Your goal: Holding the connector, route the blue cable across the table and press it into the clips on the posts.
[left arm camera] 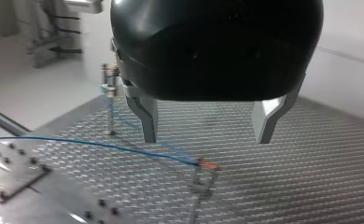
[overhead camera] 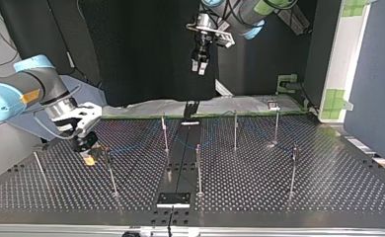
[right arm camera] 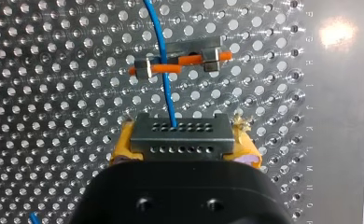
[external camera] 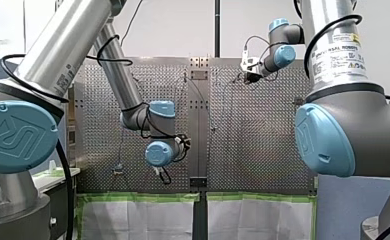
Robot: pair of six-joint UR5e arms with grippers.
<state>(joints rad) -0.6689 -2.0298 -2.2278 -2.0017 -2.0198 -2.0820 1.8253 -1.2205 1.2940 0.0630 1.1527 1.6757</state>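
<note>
Blue cable [right arm camera: 166,93], thin, leaves the metal connector [right arm camera: 180,135] straight ahead of my right gripper [right arm camera: 185,140]. Its yellow pads [right arm camera: 122,145] are clamped on the connector's two sides. Just ahead, the cable crosses a clip [right arm camera: 180,63] with an orange bar [right arm camera: 164,67] through it, above the perforated table [right arm camera: 54,93].

Top view: right gripper at about nine o'clock, low, near post-top height. Left gripper [overhead camera: 200,63] hangs at twelve o'clock, high and well apart from the posts [overhead camera: 198,168].

Left wrist view: metal fingers [left arm camera: 147,121] stand apart, nothing between them. Below and ahead, the cable runs into a second clip [left arm camera: 207,165].

Judgement on the holds:
- Gripping the connector by its sides leaves the cable end free to trail, so the line can be towed and laid over each clip.
- The low height likely suits pressing the cable down into the clip.
- The left arm looks parked clear of the run, perhaps ready to press.

Hard to tell:
- Whether the cable is seated in the clip or only lying across it.
- The connector's rear is buried under the gripper body.
- A blue stub beside that body is cut off.
- In the top view the cable is a faint thread around centre. In the front view I cannot trace it.
</note>
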